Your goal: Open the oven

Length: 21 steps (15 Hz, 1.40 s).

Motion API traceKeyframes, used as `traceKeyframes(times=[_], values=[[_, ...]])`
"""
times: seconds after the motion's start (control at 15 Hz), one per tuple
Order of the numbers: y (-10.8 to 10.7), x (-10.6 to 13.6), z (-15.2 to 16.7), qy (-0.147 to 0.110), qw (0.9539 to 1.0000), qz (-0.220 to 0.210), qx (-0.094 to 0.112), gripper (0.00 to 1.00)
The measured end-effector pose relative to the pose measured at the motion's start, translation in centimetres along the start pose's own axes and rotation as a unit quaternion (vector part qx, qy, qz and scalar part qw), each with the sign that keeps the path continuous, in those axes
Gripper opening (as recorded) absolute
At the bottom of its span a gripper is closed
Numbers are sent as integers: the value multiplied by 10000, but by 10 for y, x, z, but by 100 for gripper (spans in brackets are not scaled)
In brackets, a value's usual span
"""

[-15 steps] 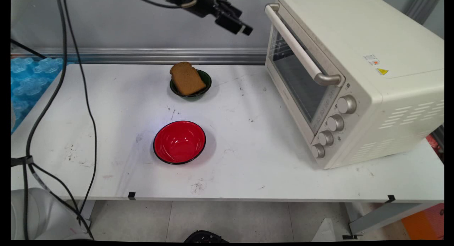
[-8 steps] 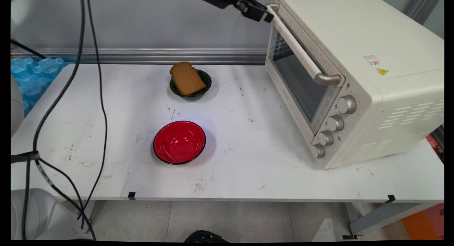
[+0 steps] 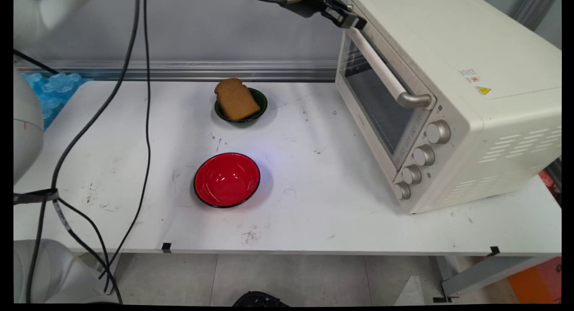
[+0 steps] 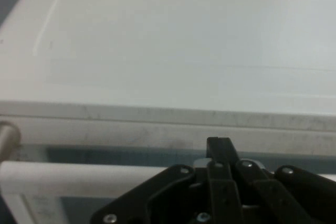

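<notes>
Gripper: the black gripper (image 3: 354, 21) (image 4: 220, 153) sits at the far upper end of the oven's door handle (image 3: 379, 66) (image 4: 79, 174); its fingers are pressed together.
Oven: the cream toaster oven (image 3: 448, 91) (image 4: 184, 40) stands on the white table (image 3: 314, 203), door shut.
Green bowl: a small green bowl (image 3: 260, 102), left of the oven near the wall, holds a brown slice of bread (image 3: 235, 100).
Red bowl: a red bowl (image 3: 227, 179) lies left of the oven, nearer the table's front.

grey wall (image 3: 202, 28) (tiled floor (image 3: 291, 279) below)
</notes>
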Motion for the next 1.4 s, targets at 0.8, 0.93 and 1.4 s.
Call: traceKeyframes(times=[0.8, 0.93, 1.4], values=[[-3, -7, 42, -39, 9999, -62, -145, 0], [-4, -8, 44, -58, 9998, -44, -161, 0], [-9, -16, 37, -151, 9996, 77, -236, 0]])
